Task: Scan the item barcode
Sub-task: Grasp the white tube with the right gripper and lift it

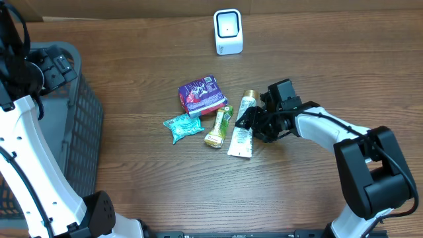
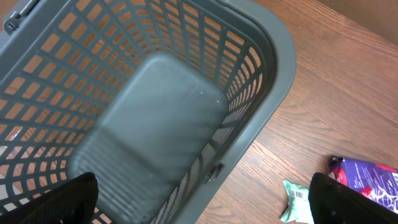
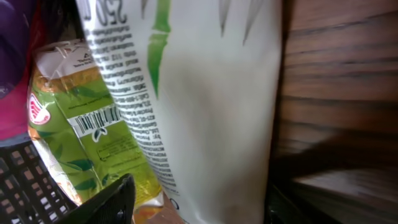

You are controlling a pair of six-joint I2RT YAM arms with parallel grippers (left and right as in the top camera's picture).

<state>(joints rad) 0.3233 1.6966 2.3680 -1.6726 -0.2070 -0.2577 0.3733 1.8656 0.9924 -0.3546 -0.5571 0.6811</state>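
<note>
Centre-right of the overhead frame, right fingers [image 1: 250, 120]: partly open, set one on each side of the white tube [image 1: 240, 140]. In the wrist view a finger [image 3: 106, 205] shows at lower left and the other at lower right, with the tube filling the space between. A sliver of gap shows on the left side. Whether the right finger touches the tube is too blurred to tell.
White tube: lies flat on the wooden surface [image 1: 317, 59], gold cap toward the top of the frame, wide end toward the bottom. Small black print runs along its left edge in the wrist view.
Green sachet [image 1: 218, 127]: just beside the tube on its left, with a narrow gap between them. A barcode [image 3: 96, 121] shows on it, close to the left finger.
Purple packet [image 1: 203, 94]: up and left of the tube, near the sachet's top.
Teal packet [image 1: 183, 125]: left end of the cluster, well apart from the right fingers.
Scanner [image 1: 228, 31]: white, upright at top centre, well apart from the items.
Left fingers [image 2: 62, 199]: spread wide, holding nothing, above the grey basket [image 2: 280, 62] at the left edge of the surface.
</note>
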